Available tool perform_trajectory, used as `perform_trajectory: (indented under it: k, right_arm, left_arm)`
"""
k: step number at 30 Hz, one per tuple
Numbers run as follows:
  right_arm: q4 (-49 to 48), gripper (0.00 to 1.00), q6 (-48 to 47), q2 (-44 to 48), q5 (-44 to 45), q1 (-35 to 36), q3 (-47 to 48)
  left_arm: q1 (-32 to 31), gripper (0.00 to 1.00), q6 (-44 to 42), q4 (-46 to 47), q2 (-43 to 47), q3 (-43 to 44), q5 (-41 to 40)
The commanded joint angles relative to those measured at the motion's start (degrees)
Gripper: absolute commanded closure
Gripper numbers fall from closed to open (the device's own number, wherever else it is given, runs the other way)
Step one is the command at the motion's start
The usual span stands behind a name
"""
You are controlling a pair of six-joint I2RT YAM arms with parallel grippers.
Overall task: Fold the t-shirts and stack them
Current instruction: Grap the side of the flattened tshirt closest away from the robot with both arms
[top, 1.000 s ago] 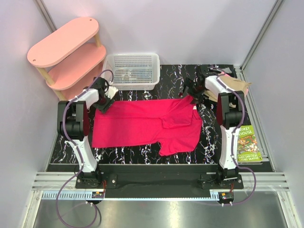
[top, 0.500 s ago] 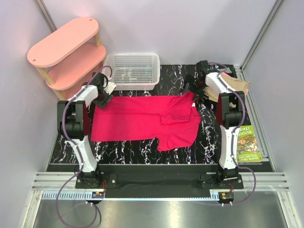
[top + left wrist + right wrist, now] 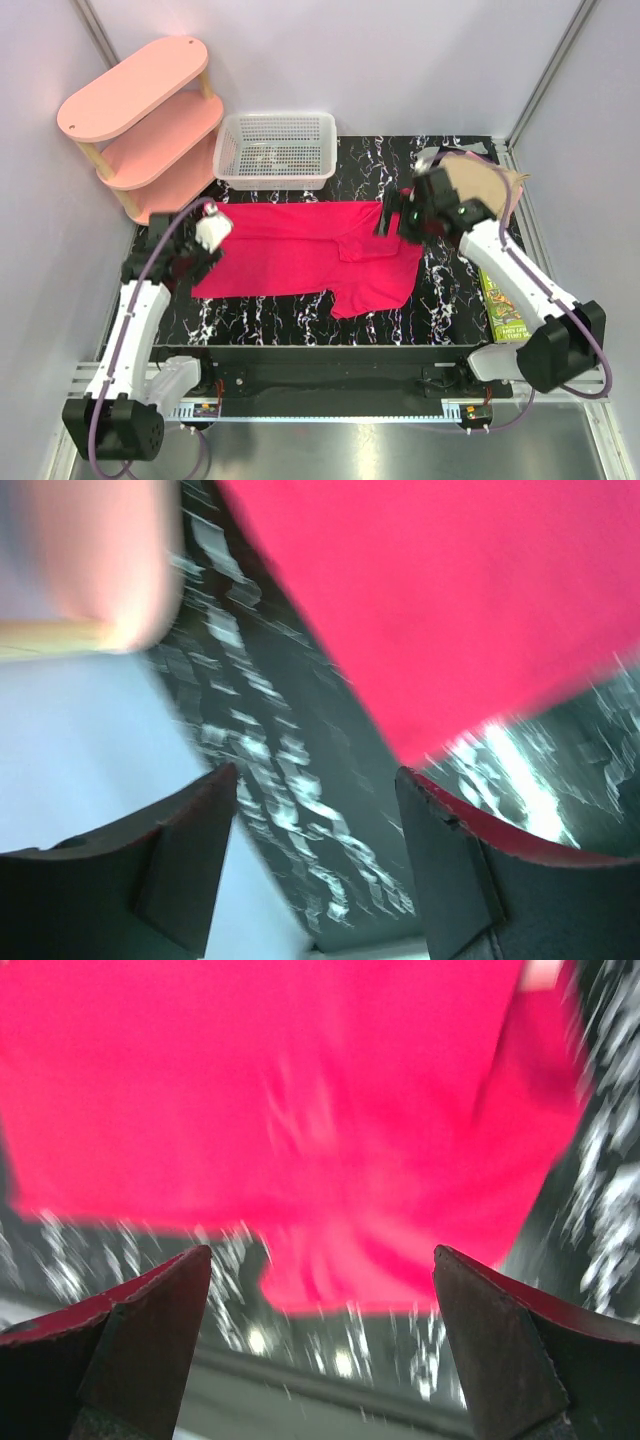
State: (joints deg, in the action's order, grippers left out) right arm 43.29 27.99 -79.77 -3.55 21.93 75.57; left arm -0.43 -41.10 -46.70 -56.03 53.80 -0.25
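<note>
tee (image 3: 300, 250): likely soft, light, limp; lies on worktop (image 3: 440, 300) | you pinch hem corners | left end effector (image 3: 318, 860): jaws apart, empty | right end effector (image 3: 320, 1340): jaws wide, empty

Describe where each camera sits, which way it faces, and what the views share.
Top external: above and behind the bases, looking down at the crimson t-shirt on the marbled table; left arm and right arm show.
Left wrist: on the left arm, facing past the open left tool at the t-shirt's corner, table and blurred pink shelf.
Right wrist: on the right arm, facing down past the open right tool at the t-shirt.
Shared: all show the t-shirt on the table.
</note>
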Motion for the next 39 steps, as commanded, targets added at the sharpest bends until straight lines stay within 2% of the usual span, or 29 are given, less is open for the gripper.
perform_trajectory:
  k: [1, 4, 7, 11, 18, 22, 27, 39]
  right_arm:
    - [-2.7, 0.00, 7.9, 5.8, 2.6, 7.9, -20.2]
    - [-6.0, 0.00, 12.2, 8.8, 5.3, 14.2, -28.6]
    - [-6.1, 0.00, 15.5, 8.2, 8.2, 20.5, -30.9]
    - [-5.5, 0.00, 17.7, 5.6, 11.7, 26.7, -30.4]
    - [-1.7, 0.00, 18.2, -2.2, 19.4, 33.3, -26.7]
    - [1.6, 0.03, 17.8, -8.2, 24.0, 34.9, -21.7]
    - [3.3, 0.02, 17.6, -11.2, 27.1, 34.9, -18.1]
    - [3.1, 0.03, 18.9, -13.0, 28.7, 32.7, -18.8]
  left_arm:
    - [0.0, 0.31, -4.7, -3.8, 3.4, -12.3, 4.5]
    - [0.0, 0.31, -4.5, -0.4, 5.0, -17.4, 4.9]
    - [-0.1, 0.32, -3.0, 2.2, 2.0, -18.1, 4.5]
    - [0.0, 0.34, -1.8, 5.6, -4.0, -18.5, 3.4]
    - [1.6, 0.34, -1.5, 10.6, -9.1, -19.4, 1.9]
    - [3.8, 0.34, -2.5, 12.7, -11.0, -20.1, 2.0]
    - [6.8, 0.34, -4.1, 13.8, -13.5, -20.2, 2.3]
    - [7.9, 0.34, -3.1, 15.3, -17.8, -18.8, 4.0]
